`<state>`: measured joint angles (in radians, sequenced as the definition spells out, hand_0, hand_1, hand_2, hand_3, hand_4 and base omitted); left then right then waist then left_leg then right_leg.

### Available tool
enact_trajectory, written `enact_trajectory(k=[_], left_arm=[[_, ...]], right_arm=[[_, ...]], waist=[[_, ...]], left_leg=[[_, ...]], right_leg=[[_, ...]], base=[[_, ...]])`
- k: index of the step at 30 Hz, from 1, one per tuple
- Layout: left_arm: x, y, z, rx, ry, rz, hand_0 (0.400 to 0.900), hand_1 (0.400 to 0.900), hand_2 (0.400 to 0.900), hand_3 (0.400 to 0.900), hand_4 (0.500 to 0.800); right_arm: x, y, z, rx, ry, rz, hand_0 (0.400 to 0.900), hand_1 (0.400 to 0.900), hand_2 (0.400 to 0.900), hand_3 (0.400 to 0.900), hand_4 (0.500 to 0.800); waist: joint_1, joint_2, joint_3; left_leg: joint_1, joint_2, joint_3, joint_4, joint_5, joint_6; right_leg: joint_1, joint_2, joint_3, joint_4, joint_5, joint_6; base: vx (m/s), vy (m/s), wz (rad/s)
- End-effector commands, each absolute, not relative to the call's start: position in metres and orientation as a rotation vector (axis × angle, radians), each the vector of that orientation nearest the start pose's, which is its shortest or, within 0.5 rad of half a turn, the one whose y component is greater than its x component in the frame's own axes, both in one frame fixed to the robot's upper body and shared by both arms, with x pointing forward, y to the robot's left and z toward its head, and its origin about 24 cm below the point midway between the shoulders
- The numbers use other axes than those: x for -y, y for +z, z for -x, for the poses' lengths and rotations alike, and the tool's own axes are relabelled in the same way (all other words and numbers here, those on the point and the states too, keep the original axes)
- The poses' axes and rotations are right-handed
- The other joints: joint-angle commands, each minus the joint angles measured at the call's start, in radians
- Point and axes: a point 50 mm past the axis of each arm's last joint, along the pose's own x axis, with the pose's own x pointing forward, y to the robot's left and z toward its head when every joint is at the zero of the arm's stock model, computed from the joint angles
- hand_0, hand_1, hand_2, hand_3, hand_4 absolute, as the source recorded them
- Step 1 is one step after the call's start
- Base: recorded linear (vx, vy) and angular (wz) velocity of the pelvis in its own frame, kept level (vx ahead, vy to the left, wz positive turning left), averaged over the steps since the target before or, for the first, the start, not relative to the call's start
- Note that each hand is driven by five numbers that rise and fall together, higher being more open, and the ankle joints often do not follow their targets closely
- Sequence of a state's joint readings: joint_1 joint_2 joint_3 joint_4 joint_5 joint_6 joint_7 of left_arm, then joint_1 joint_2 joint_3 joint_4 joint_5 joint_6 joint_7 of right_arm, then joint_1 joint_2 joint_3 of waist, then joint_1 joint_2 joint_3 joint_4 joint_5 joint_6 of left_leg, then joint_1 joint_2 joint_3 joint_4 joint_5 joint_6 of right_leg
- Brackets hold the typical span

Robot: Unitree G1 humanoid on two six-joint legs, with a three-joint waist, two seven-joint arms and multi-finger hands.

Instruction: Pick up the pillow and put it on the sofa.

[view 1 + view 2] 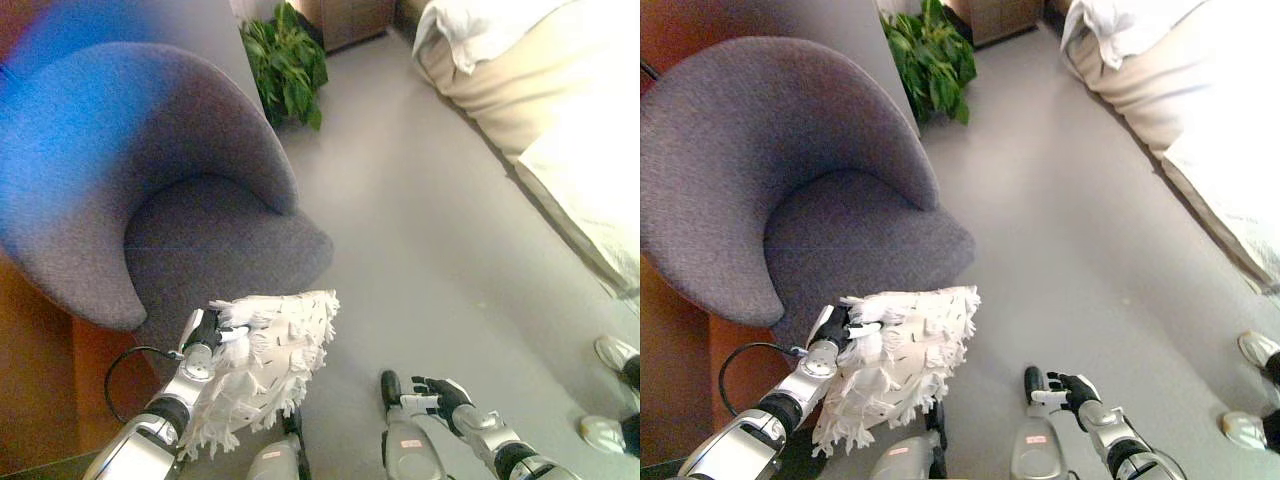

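A white fringed pillow (265, 365) hangs in the air just in front of the grey round sofa chair (150, 190), below its seat edge. My left hand (207, 330) is shut on the pillow's upper left corner and holds it up. In the right eye view the pillow (895, 370) and the left hand (840, 328) show the same way. My right hand (443, 393) is low at the bottom right, over the floor, empty, with its fingers open. It also shows in the right eye view (1072, 387).
A green potted plant (288, 62) stands behind the chair. A bed with white and beige bedding (540, 90) runs along the right. A person's shoes (612, 390) are on the grey floor at the right edge. A wooden panel shows at the left (40, 380).
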<state>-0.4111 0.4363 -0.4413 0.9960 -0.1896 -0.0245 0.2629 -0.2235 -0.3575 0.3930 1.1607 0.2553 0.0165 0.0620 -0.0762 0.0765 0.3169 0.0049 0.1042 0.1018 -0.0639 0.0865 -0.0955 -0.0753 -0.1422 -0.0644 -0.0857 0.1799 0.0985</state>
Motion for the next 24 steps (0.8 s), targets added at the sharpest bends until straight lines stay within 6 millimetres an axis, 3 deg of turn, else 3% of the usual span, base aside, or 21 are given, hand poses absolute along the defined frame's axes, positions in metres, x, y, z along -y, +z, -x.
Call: enact_trajectory(k=[1, 11, 17, 24], left_arm=[[-0.286, 0.027, -0.318, -0.300, 0.274, -0.665, 0.400, 0.400, 0.400, 0.400, 0.500], [-0.308, 0.125, -0.347, -0.146, 0.264, -0.788, 0.400, 0.400, 0.400, 0.400, 0.500], [-0.329, 0.162, -0.350, -0.149, 0.306, -0.834, 0.400, 0.400, 0.400, 0.400, 0.500], [-0.358, 0.229, -0.350, -0.130, 0.417, -0.925, 0.400, 0.400, 0.400, 0.400, 0.500]], right_arm=[[0.258, -0.134, -0.155, -1.113, 0.067, 0.375, 0.900, 0.900, 0.900, 0.900, 0.800], [0.262, -0.140, -0.134, -1.175, 0.067, 0.366, 0.900, 0.900, 0.900, 0.900, 0.800], [0.266, -0.145, -0.118, -1.247, 0.064, 0.369, 0.900, 0.900, 0.900, 0.900, 0.800], [0.273, -0.148, -0.100, -1.306, 0.045, 0.363, 0.900, 0.900, 0.900, 0.900, 0.800]], waist=[[0.023, -0.037, -0.100], [0.029, -0.025, -0.181], [0.022, -0.015, -0.217], [0.010, -0.006, -0.245]], left_leg=[[-0.064, -0.039, -0.022, 0.114, -0.050, 0.045], [0.009, -0.035, -0.019, 0.084, -0.064, 0.047], [0.043, -0.037, -0.014, 0.061, -0.066, 0.047], [0.063, -0.039, -0.006, 0.046, -0.071, 0.051]], right_leg=[[0.005, -0.013, -0.033, 0.107, -0.108, -0.008], [0.075, -0.019, -0.046, 0.086, -0.118, 0.006], [0.104, -0.017, -0.048, 0.064, -0.115, 0.015], [0.120, -0.013, -0.044, 0.052, -0.115, 0.026]], base=[[0.08, 0.002, 0.03], [0.07, -0.022, 0.07], [0.06, -0.023, 0.03], [0.06, -0.026, 0.02]])
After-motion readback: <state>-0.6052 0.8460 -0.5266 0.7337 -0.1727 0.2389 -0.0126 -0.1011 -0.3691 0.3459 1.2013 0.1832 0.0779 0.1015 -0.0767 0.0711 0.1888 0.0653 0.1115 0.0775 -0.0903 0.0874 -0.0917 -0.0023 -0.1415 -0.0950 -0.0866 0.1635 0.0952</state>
